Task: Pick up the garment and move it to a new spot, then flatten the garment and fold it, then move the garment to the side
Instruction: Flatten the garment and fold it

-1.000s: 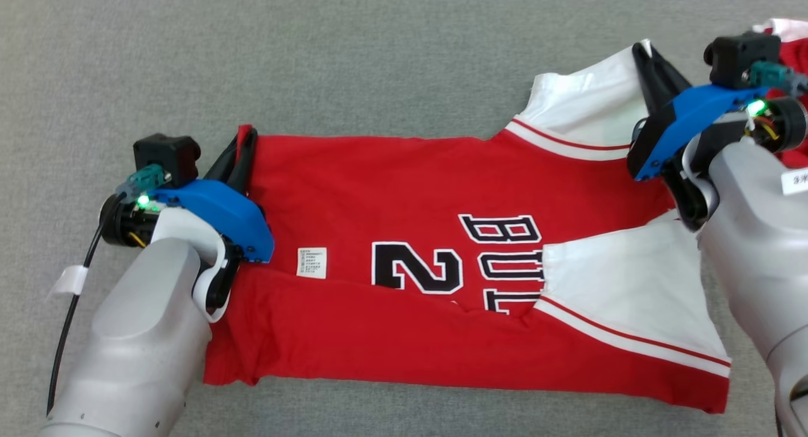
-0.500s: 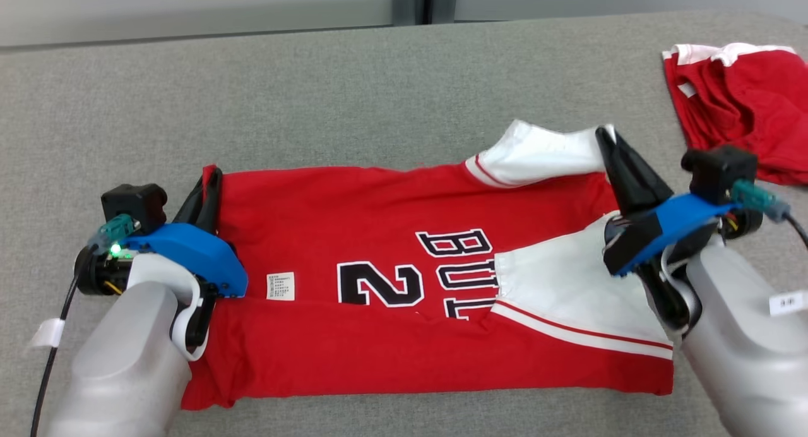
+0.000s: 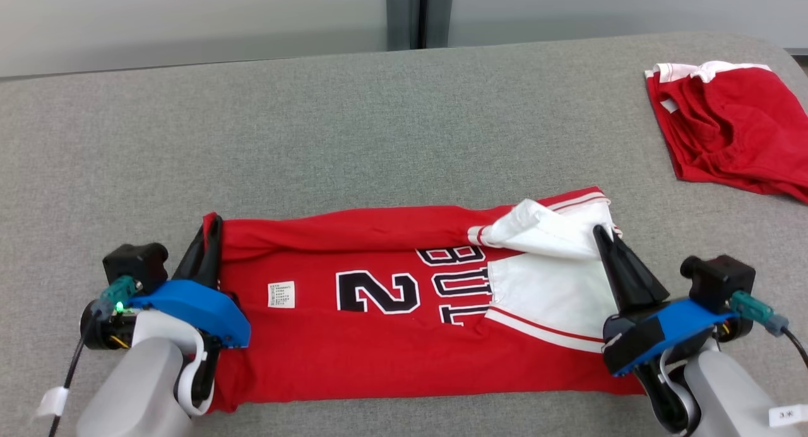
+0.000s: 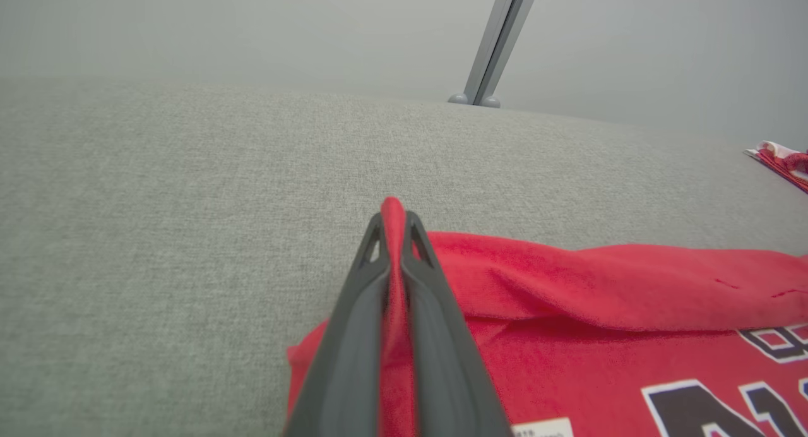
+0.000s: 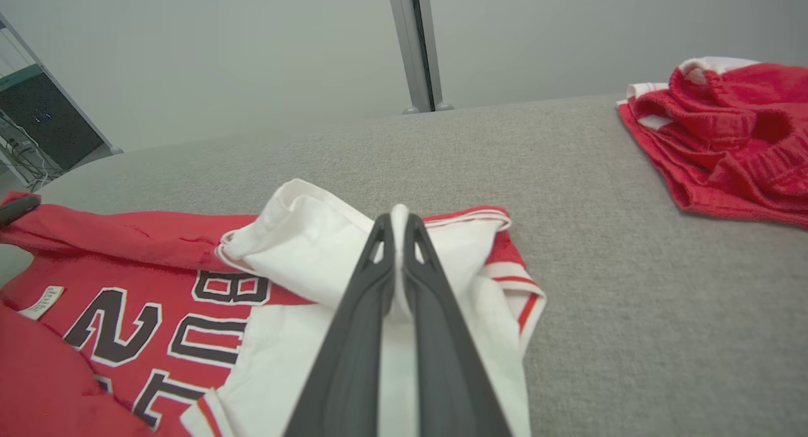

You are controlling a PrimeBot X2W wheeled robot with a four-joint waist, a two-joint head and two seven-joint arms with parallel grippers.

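The garment [image 3: 379, 336] is a red jersey with white sleeves and black lettering, lying lengthwise across the grey table, its far long edge lifted and rolled toward me. My left gripper [image 3: 211, 225] is shut on the garment's red far-left corner; in the left wrist view red cloth [image 4: 394, 235] is pinched between the dark fingers [image 4: 353, 323]. My right gripper [image 3: 600, 232] is shut on the white sleeve [image 3: 543, 225] at the garment's right end; in the right wrist view white cloth [image 5: 399, 235] sits between the fingers [image 5: 360, 323].
A second red and white garment [image 3: 726, 131] lies crumpled at the table's far right, also seen as a red heap [image 5: 732, 140]. Beyond the table's [image 3: 315, 127] far edge stands a grey post [image 3: 416, 14] before a pale wall. Bare grey table lies behind the jersey.
Both grippers have drawn the jersey's far edge toward me, folding it over the body; the white sleeve now bunches on the lettering. The head camera has tilted up, bringing the table's far edge into view.
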